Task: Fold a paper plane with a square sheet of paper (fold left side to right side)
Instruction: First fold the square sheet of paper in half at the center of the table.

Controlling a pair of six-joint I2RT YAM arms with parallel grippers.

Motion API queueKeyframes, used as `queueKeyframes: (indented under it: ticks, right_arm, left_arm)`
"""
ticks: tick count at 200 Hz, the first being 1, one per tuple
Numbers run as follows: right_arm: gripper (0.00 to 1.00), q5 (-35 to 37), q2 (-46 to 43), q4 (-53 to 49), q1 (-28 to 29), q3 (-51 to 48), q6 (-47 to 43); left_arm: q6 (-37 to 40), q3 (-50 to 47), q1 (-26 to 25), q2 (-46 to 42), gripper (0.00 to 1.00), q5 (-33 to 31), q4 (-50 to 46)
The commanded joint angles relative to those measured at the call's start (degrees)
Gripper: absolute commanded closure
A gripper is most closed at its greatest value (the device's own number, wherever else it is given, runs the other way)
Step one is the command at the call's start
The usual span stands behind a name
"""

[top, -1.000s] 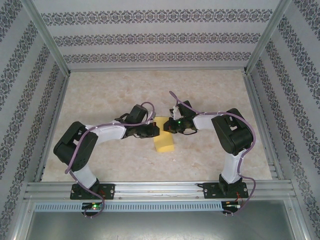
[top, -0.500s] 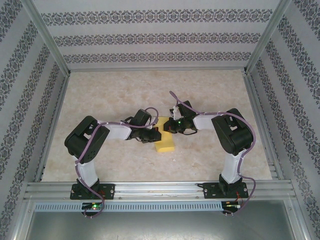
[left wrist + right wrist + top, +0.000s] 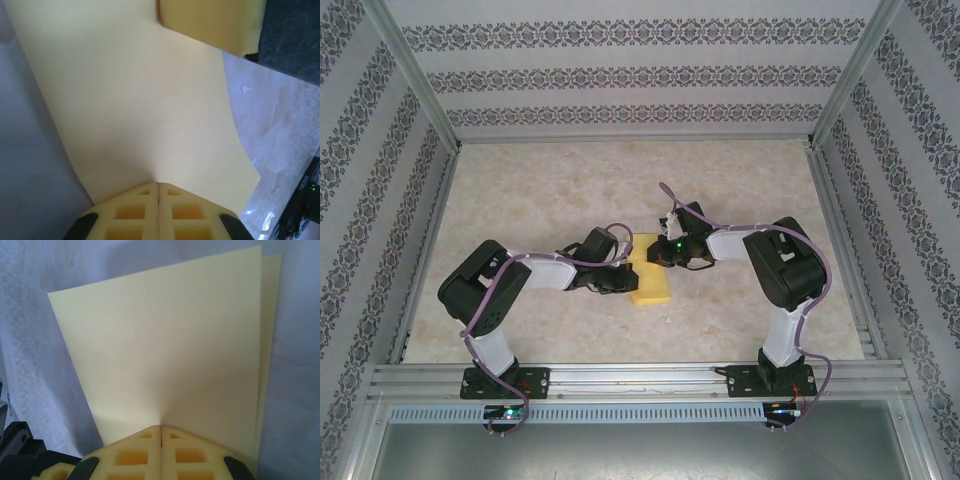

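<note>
Arms (image 3: 535,268) bend inward, closed fingers (image 3: 140,215) touching folded paper (image 3: 650,283).

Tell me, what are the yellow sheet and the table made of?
Sheet: looks like thin paper, plain pale yellow and matte. It is folded flat, with a second layer's edge peeking out along one side.
Table: smooth beige top with marble-like veins, slightly shiny. I cannot tell whether it is real stone or printed laminate.

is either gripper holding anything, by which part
Cannot tell: left gripper and right gripper, both shut, touch the folded paper at its edges, pinching or pressing.
</note>
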Motion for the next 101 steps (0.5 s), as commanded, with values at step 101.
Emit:
queueKeyframes:
  ticks: [101]
  right_arm:
    - [1.0,8.8,2.59,-6.64,-0.93,-4.26,-0.75]
  left_arm:
    - [-4.72,-8.96,-7.15,-6.47,0.98,-2.22,-7.49]
